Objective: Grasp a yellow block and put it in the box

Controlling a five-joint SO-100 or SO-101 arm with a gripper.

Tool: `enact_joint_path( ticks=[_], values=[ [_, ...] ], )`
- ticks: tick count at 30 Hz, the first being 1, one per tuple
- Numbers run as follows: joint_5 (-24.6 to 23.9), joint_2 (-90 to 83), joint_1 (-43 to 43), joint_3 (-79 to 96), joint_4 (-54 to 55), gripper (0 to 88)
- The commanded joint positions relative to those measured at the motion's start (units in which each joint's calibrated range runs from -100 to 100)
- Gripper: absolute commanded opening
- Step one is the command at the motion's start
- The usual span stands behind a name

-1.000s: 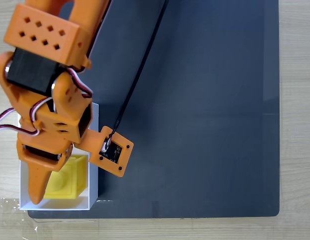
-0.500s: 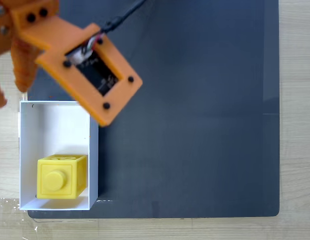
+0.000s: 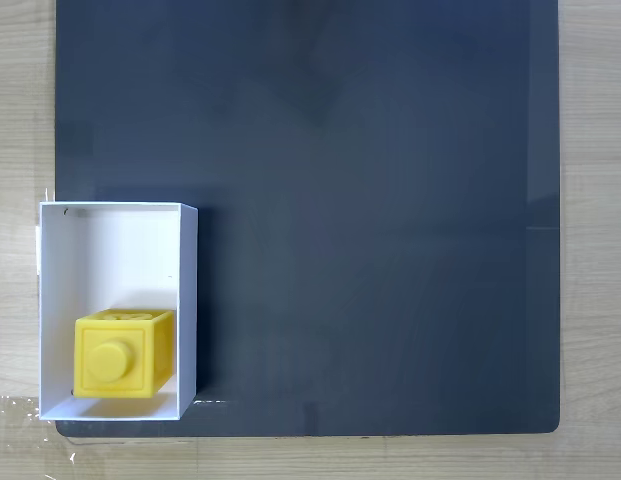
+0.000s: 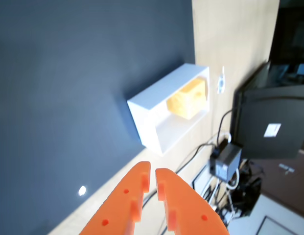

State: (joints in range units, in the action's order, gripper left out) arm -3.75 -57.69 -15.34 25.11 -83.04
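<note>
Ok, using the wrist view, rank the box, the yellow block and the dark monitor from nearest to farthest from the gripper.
1. The box, just above the gripper tips, on the dark mat.
2. The yellow block, inside the box at its far end.
3. The dark monitor, off to the right beyond the table edge.

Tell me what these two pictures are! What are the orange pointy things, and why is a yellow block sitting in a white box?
These are two cameras watching a small robot arm at one moment. The fixed view looks straight down at a dark mat on a wooden table. On it stands a white box with no lid, and the yellow block sits inside, stud up, at one end. The wrist view comes from a camera riding on the arm. The two orange points are the arm's tool, the part that pinches things. Its tips are nearly together and hold nothing. From there you see the same box and block from the side, with a dark screen and cables beyond the table.
</note>
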Motion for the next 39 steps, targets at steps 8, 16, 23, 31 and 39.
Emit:
enact_joint_path(
  ticks=[8,16,23,31,39],
  values=[
    [0.3,-33.3,2.8,54.5,13.8,1.8],
    [0.3,-41.5,2.6,67.0,10.5,1.8],
    [0.2,-41.3,2.5,66.9,10.3,1.8],
    [0.2,-41.3,2.5,66.9,10.3,1.8],
    [0.2,-41.3,2.5,66.9,10.3,1.8]
  ],
)
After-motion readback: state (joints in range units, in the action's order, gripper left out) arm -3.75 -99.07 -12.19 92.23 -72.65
